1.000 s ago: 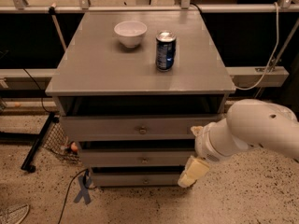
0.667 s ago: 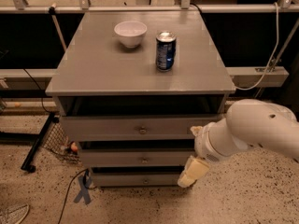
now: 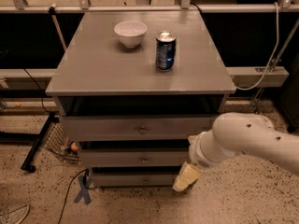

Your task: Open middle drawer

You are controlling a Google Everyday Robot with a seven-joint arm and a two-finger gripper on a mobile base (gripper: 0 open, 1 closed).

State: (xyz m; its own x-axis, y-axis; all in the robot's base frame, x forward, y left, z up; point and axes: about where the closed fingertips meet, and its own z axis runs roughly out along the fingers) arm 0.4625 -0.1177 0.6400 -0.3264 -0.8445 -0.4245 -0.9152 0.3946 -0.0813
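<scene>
A grey cabinet stands in the middle with three stacked drawers. The middle drawer [image 3: 140, 158] has a low flat front with a small round metal knob [image 3: 145, 160], and its front looks closed. My gripper [image 3: 185, 178], cream-coloured at the end of the white arm [image 3: 243, 139], reaches in from the right. It hangs low in front of the right end of the bottom drawer [image 3: 135, 179], just below the middle drawer's right end and to the right of its knob. It holds nothing that I can see.
The top drawer [image 3: 140, 129] is taller and wider, with its own knob. On the cabinet top [image 3: 93, 73] stand a white bowl [image 3: 130, 33] and a blue can [image 3: 165, 51]. A black stand leg [image 3: 39, 141] and cables lie on the speckled floor at the left.
</scene>
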